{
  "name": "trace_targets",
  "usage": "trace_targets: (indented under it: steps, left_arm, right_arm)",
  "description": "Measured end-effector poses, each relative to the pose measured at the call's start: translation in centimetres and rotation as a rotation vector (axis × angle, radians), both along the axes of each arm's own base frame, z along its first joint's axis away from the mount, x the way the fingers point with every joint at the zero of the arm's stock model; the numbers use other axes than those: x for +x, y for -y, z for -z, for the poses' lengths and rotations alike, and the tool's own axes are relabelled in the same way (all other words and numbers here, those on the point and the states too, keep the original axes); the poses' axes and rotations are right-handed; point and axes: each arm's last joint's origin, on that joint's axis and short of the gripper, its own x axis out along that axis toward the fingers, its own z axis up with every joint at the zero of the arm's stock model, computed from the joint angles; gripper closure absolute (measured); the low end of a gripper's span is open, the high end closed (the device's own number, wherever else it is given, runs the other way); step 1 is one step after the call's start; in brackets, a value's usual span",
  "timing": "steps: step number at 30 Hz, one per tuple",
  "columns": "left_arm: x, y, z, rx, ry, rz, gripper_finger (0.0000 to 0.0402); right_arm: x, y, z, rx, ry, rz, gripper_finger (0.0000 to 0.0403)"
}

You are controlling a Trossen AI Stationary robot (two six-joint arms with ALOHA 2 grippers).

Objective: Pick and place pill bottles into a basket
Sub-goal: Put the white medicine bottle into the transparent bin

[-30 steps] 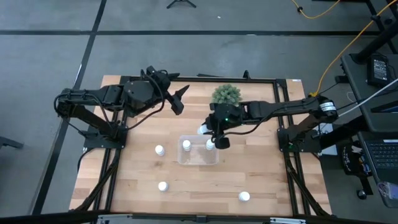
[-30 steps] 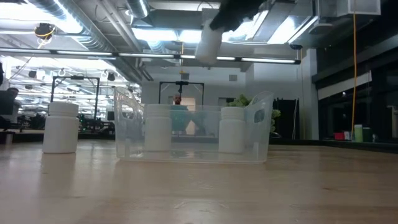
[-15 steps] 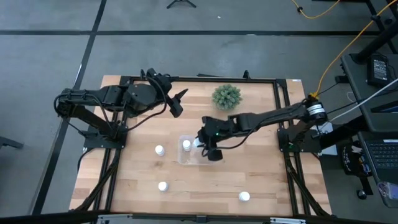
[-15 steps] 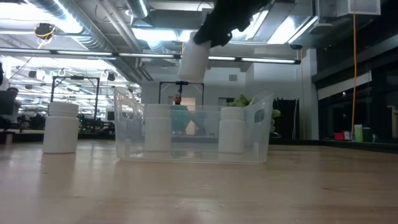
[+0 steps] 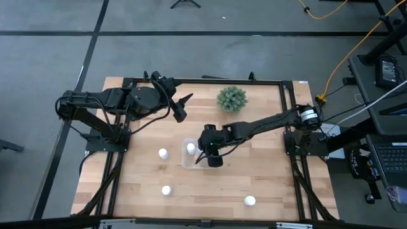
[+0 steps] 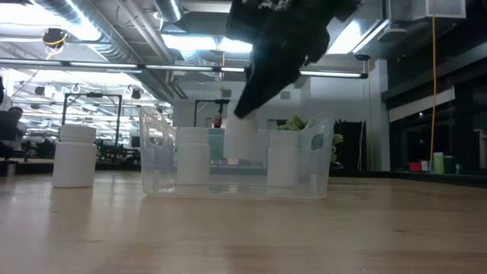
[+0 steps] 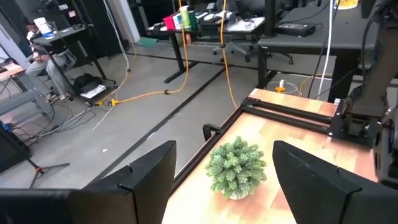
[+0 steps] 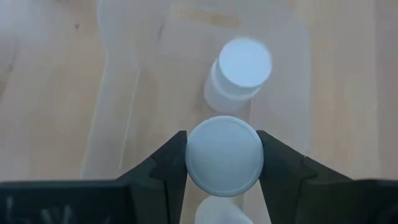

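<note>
In the high view your right gripper (image 5: pixel 212 154) is at the centre of the frame, over the basket (image 5: pixel 194 165). Its jaws are closed on a bottle (image 8: pixel 224 155). In the right wrist view you see the round white cap of this bottle between the two dark fingers (image 8: pixel 169 163), touching both of them. In the low view the held bottle (image 6: pixel 240 141) is already down between the basket walls (image 6: pixel 155 152), in the middle of the frame; whether it touches the basket floor, you cannot tell.

Two more bottles stand upright in the basket. In the low view one (image 6: pixel 192 156) is just left of the held bottle and one (image 6: pixel 284 157) just right of it. In the high view the first one (image 5: pixel 191 149) shows at the upper left part of the basket; the other one is hidden under the gripper.

Three bottles are not in the basket, all of them in the high view: one (image 5: pixel 163 153) on the desk (image 5: pixel 267 178) near the left side of the basket, one (image 5: pixel 166 190) at the lower left of it, and one (image 5: pixel 250 201) at the lower right, well apart. In the low view one bottle (image 6: pixel 74 155) stands at the left of the frame, outside the basket.

Your left gripper (image 5: pixel 180 105) waits in the upper left area of the desk, with its jaws open and empty. In the left wrist view the plant (image 7: pixel 236 168) shows between the fingers (image 7: pixel 144 180), farther off.
</note>
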Motion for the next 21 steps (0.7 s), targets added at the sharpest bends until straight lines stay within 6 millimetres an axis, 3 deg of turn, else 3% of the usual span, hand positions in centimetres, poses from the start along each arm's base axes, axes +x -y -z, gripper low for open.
trace_targets:
  steps: [9, 21]
  left_arm:
    - [0.0, 0.0, 0.0, 0.0, 0.0, 0.0, 0.0142]
    - [0.0, 0.0, 0.0, 0.0, -0.001, 0.0, 0.0142]
  right_arm:
    - [0.6, -0.1, 2.4, -0.008, -0.051, 0.0, 0.024]
    - [0.9, 0.5, 2.2, -0.025, -0.023, 0.025, 0.0238]
